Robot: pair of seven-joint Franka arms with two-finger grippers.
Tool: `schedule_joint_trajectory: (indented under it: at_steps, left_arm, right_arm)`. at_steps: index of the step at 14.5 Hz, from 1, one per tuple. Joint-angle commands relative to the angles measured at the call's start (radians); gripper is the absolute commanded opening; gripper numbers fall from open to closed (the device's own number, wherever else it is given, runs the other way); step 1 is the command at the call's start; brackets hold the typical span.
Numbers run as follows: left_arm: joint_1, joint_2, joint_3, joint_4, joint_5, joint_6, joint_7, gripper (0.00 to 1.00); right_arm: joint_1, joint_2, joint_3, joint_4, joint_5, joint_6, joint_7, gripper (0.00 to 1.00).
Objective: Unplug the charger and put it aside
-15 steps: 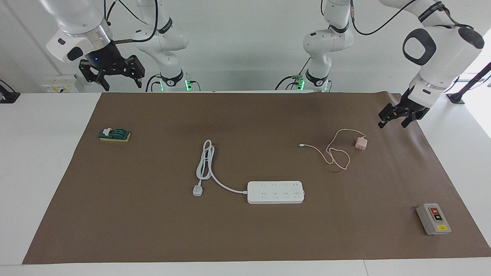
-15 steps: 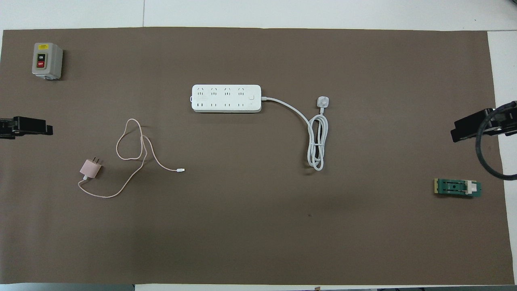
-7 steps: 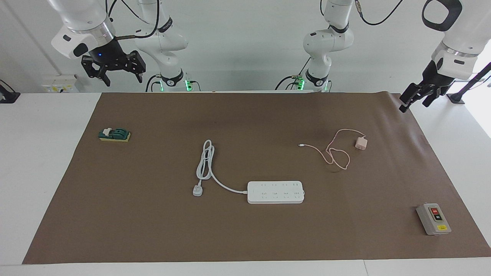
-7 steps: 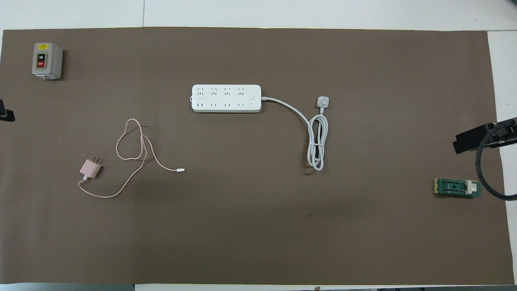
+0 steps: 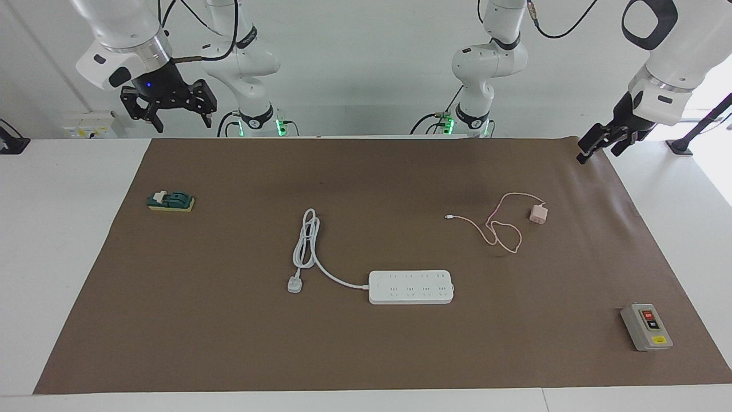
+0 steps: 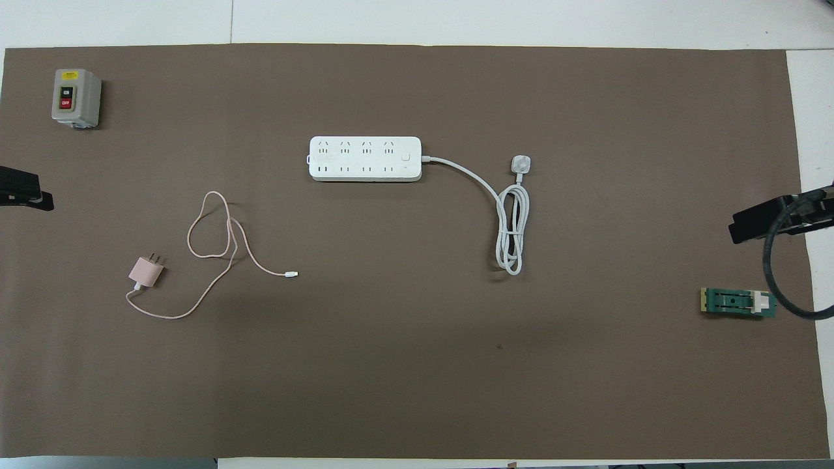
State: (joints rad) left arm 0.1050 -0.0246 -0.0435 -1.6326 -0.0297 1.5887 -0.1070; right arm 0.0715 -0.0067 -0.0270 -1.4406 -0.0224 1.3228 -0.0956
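The pale pink charger lies on the brown mat, its prongs bare, its thin pink cable looped beside it. It rests apart from the white power strip, nearer to the robots and toward the left arm's end. My left gripper hangs open and empty in the air over the mat's edge at that end. My right gripper waits open, raised over the mat's edge at the right arm's end.
The strip's thick white cord coils to a white three-pin plug. A grey on/off switch box stands toward the left arm's end. A small green and white block lies toward the right arm's end.
My left gripper has risen higher over the mat's edge. My right gripper has hardly moved. The charger has not moved.
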Motion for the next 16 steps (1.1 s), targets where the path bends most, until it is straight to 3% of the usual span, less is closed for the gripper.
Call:
schedule_joint_trajectory:
  at_steps: [1,7,16]
  left_arm:
    - [-0.03,0.02,0.002,0.036,0.014,-0.026,0.033,1.0]
    - [-0.088,0.018,0.002,0.027,0.005,0.033,0.124,1.0]
    - [-0.09,0.02,0.004,0.034,0.016,-0.03,0.129,1.0]
  right_arm:
    - [-0.031,-0.018,0.034,-0.026,-0.019,0.018,-0.03,1.0]
    - [-0.045,-0.016,0.053,-0.026,-0.013,0.015,0.028,1.0]
    - [-0.045,-0.015,0.045,-0.02,-0.008,0.03,0.1,1.0]
